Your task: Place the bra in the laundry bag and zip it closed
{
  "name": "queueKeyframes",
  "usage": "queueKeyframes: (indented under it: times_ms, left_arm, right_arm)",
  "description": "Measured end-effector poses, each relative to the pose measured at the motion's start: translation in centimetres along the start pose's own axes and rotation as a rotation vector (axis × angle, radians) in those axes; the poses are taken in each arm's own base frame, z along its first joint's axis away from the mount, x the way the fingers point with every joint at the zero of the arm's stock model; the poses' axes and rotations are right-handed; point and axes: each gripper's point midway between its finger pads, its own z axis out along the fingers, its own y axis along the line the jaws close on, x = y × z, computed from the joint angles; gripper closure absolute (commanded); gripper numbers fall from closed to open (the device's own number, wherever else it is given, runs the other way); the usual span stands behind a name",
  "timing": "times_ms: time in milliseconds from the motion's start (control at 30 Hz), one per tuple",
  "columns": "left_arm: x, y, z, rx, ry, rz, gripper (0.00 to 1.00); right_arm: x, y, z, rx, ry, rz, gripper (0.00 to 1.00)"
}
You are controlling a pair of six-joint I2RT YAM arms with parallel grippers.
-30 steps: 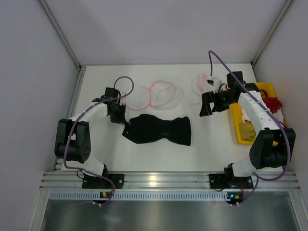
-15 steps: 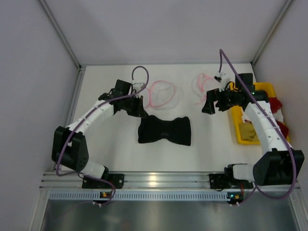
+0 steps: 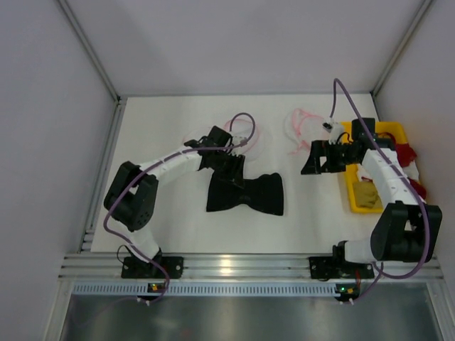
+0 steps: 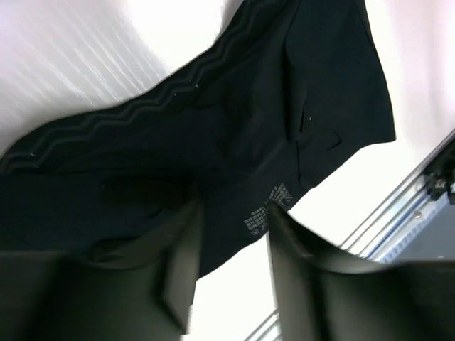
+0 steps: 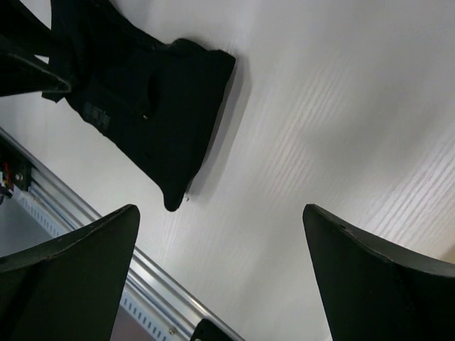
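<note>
The black bra [image 3: 256,195] lies mid-table, its left half folded over onto itself. My left gripper [image 3: 231,167] hovers over that folded part, open. In the left wrist view the bra [image 4: 213,128] fills the frame and the left gripper [image 4: 233,213] shows cloth and white table in its gap. The laundry bag [image 3: 257,141], white mesh with pink trim, lies just behind, partly hidden by the left arm. My right gripper [image 3: 313,160] hangs wide open and empty to the right of the bra. The right wrist view has the right gripper [image 5: 220,209] over bare table and the bra [image 5: 142,92] at upper left.
A second mesh bag [image 3: 298,128] lies at the back right. A yellow tray [image 3: 350,186] by the right wall holds red garments [image 3: 405,153] and a tan item [image 3: 366,193]. The metal rail [image 5: 85,213] runs along the table's near edge.
My left gripper carried the bra's left wing to the right, folding it over, then opened. The bra now looks narrower. The right arm drew back slightly to the right.
</note>
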Motion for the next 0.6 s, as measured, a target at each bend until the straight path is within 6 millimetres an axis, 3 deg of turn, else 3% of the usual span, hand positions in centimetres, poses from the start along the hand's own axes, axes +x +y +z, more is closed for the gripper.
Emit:
queueKeyframes:
  times_ms: [33, 67, 133, 267, 400, 500, 600]
  left_arm:
    - [-0.2, -0.1, 0.0, -0.004, -0.006, 0.004, 0.41]
    - [-0.6, -0.1, -0.2, -0.009, -0.018, 0.009, 0.2]
    - [-1.6, 0.2, -0.9, -0.032, -0.058, 0.041, 0.02]
    - [-4.0, -0.1, -5.2, -0.088, -0.193, 0.108, 0.02]
    - [-7.3, 0.2, -13.4, -0.162, -0.435, 0.163, 0.02]
    - [-9.2, 2.2, -19.6, -0.293, -0.607, 0.165, 0.02]
    - [-9.4, 3.8, -22.0, -0.394, -0.656, 0.172, 0.02]
  right_arm:
    - [0.8, 0.0, 0.3, -0.004, 0.016, 0.016, 0.0]
    - [1.4, -0.1, 0.5, -0.009, 0.028, 0.03, 0.01]
    - [2.1, 0.0, 0.8, -0.019, 0.042, 0.046, 0.0]
    - [2.8, 0.0, 1.2, -0.03, 0.047, 0.054, 0.01]
    - [2.3, -0.6, 0.6, 0.033, 0.012, -0.01, 0.01]
    - [-0.1, -0.9, -1.2, 0.123, -0.062, -0.125, 0.01]
    - [-5.0, -1.2, -4.1, 0.238, -0.197, -0.247, 0.0]
